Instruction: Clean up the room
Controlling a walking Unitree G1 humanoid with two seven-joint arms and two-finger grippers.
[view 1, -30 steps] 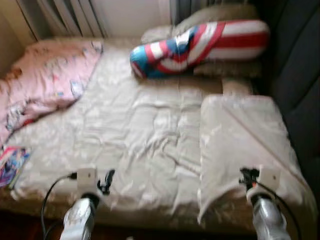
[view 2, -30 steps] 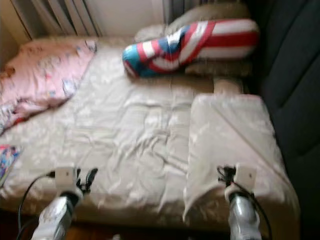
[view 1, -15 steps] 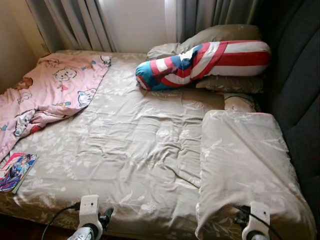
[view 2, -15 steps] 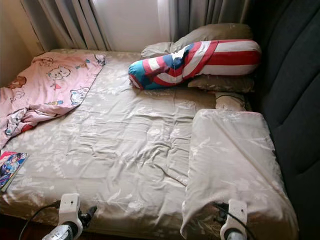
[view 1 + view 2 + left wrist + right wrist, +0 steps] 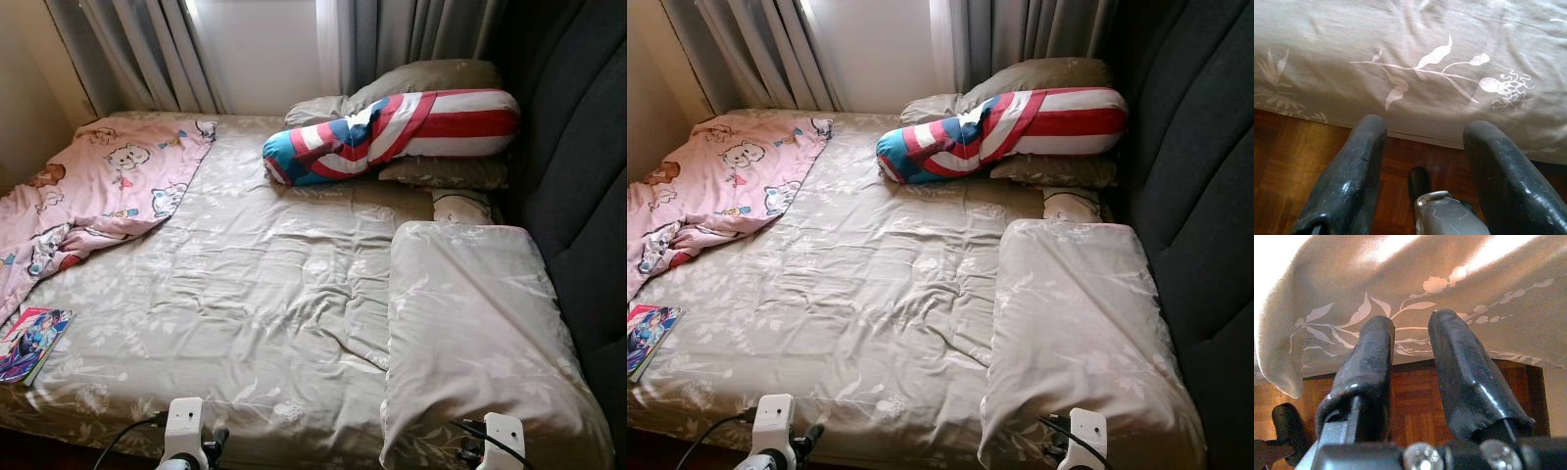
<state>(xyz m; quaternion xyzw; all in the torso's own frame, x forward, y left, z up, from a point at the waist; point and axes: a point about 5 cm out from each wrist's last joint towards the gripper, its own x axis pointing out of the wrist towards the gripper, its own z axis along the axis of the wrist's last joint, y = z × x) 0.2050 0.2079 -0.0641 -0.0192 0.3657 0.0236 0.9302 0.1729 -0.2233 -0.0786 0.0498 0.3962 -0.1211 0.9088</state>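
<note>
Standing at the side of a bed spread with a grey-beige leaf-print duvet, likely for a survey before tidying. Backing onto a dark padded headboard on the right and grey curtains around a bright window at the far side. Lying folded back on itself along the right side, a thick flap of the duvet, probably wanting smoothing flat. Crumpling over the far left corner and edge, a pink cartoon-print blanket. Leaning across stacked beige pillows, a long red, white and blue striped bolster. Resting at the near left edge, close to slipping off, a colourful magazine. Showing below the overhang, parquet floor. Hanging low before the bed edge, the left gripper, fingers spread wide and grasping nothing. Pointing at the folded flap's hanging hem, the right gripper, fingers parted a little, also unladen.
</note>
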